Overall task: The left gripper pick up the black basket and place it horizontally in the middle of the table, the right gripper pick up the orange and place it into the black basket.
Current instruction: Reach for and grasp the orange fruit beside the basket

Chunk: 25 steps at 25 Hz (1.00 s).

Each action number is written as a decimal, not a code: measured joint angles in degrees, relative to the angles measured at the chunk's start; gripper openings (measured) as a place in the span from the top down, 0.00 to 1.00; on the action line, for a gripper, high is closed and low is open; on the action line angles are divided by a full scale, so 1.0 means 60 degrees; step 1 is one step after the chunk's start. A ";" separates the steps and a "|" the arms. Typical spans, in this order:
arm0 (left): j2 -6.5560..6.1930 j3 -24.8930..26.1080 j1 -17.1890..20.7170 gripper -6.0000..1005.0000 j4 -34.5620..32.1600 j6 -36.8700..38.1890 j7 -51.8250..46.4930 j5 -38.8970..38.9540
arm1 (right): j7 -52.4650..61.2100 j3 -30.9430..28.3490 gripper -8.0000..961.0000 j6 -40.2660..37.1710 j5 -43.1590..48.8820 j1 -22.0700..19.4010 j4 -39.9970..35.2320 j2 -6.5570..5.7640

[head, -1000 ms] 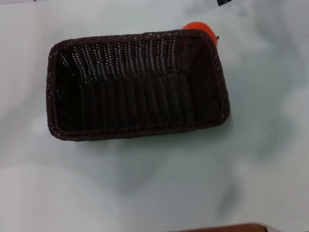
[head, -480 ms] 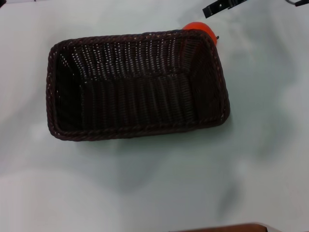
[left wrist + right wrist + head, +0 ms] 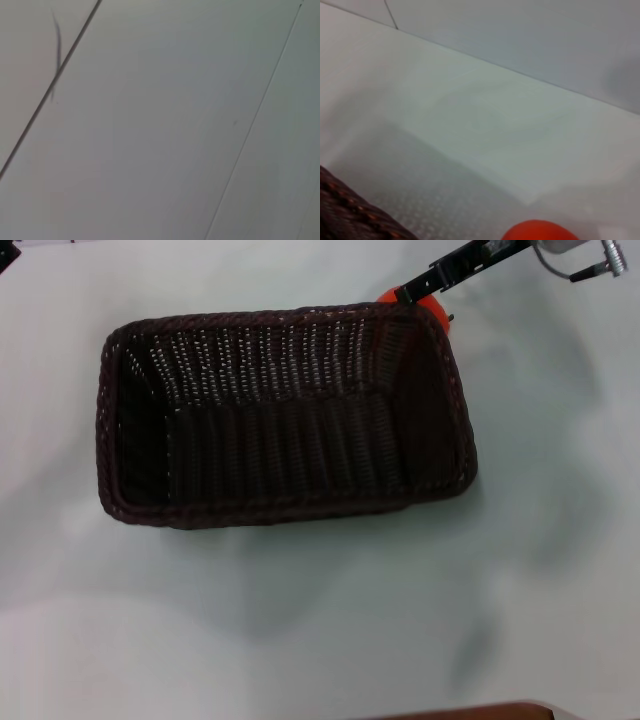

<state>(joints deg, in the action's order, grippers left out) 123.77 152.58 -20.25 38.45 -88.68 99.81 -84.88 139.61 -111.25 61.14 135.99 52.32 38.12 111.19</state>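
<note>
I see the black basket (image 3: 285,415) lying flat on the white table (image 3: 320,620), its long side going across in my head view. It is open side up and I can see its woven floor. The orange (image 3: 432,306) sits on the table just behind the basket's far right corner. It is outside the basket, and the rim hides most of it. I cannot tell if it touches the basket.

The right gripper (image 3: 412,290) comes in from beyond the basket's far right corner. One thin black finger tip (image 3: 425,284) sits right over the orange, just above that corner of the basket. I cannot tell how far apart the fingers are, but they hold nothing. Its silver wrist (image 3: 585,262) is farther out from that corner.

In my right wrist view, the top of the orange (image 3: 540,231) and a bit of the basket's braided rim (image 3: 350,210) show close by, with bare table (image 3: 470,100) past them.

Only the tip of the left gripper shows, at the far left corner of my head view. My left wrist view only shows a plain pale surface (image 3: 160,130) with thin lines.
</note>
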 joint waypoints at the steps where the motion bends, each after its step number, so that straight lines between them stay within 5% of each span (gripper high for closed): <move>1: -0.0002 -0.0001 -0.0007 0.12 -0.0049 0.0000 -0.0006 -0.0004 | 0.0000 0.0009 0.16 -0.0116 0.0056 0.0009 -0.0079 0.0042; 9: 0.0003 -0.0043 -0.0035 0.12 -0.0189 -0.0021 -0.0010 -0.0024 | -0.0108 0.0010 0.16 -0.0785 0.0264 0.0054 -0.0501 0.0279; 25: -0.0004 -0.0095 -0.0009 0.12 -0.0406 0.0029 0.0016 0.0016 | -0.0151 -0.0073 0.16 -0.0849 0.0192 0.0057 -0.0386 0.0283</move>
<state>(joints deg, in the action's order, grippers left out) 123.75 152.01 -20.30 36.02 -88.51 99.91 -84.78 138.71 -111.69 56.05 137.15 52.66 35.80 112.89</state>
